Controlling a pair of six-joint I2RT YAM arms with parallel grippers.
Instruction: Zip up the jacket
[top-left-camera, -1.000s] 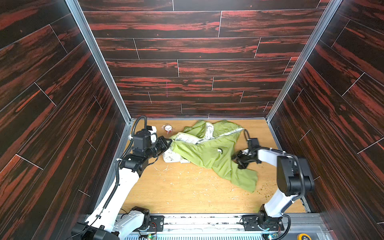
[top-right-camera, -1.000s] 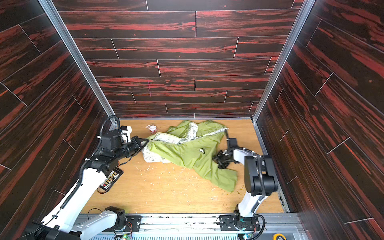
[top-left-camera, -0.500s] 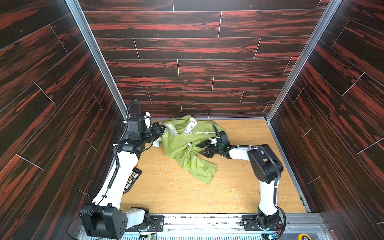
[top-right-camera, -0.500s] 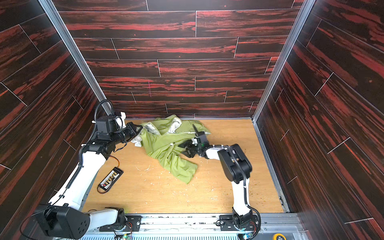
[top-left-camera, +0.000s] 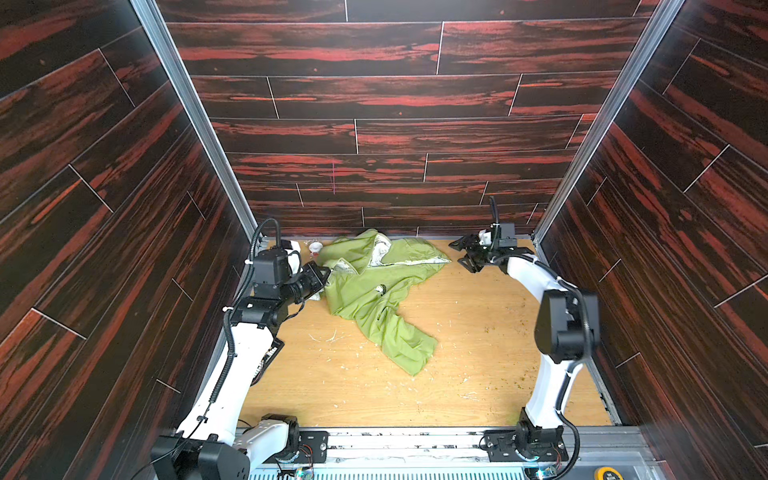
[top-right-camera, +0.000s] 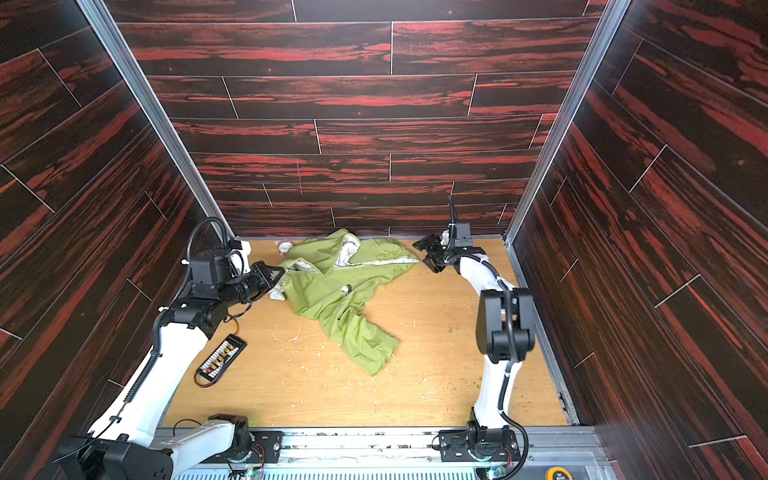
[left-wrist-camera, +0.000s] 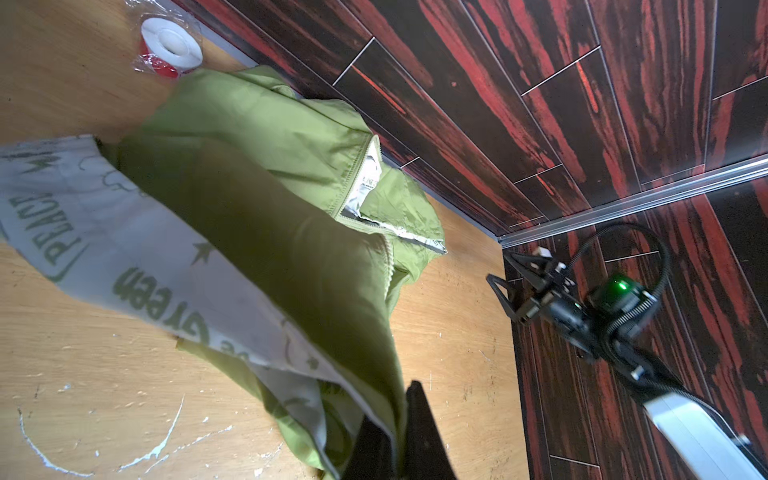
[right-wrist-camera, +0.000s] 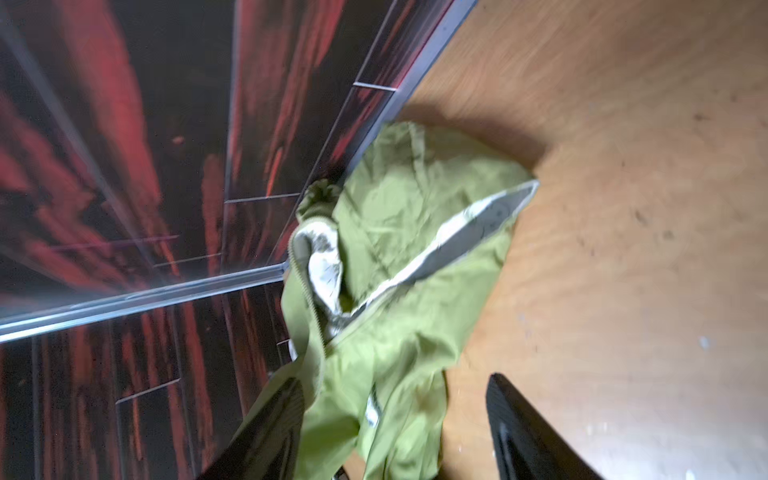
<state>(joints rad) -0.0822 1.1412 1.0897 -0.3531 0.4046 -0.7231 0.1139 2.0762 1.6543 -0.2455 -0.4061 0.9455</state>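
Well, the jacket (top-left-camera: 374, 299) lies in a crumpled heap toward the far side of the table (top-left-camera: 478, 353), its upper part bunched against the back wall (top-left-camera: 395, 187) and a long fold trailing toward the near edge. The front is plainly undone: pale lining (top-left-camera: 419, 261) shows along the open edge, and the zipper (right-wrist-camera: 309, 299) teeth run loose down both sides. The left claw (top-left-camera: 326, 273) is pinched tight on the garment's edge at its left end, cloth caught between the jaws in the left wrist view. The right claw (top-left-camera: 459, 253) hangs off past the jacket's right tip, near the far right corner, jaws spread wide and holding nothing. I'd say this is the laying-out step, well before any zipping. Next, to my eye, the free claw needs to take the opposite edge so the two can pull the cloth flat and bring both zipper halves side by side; the slider itself I cannot make out.
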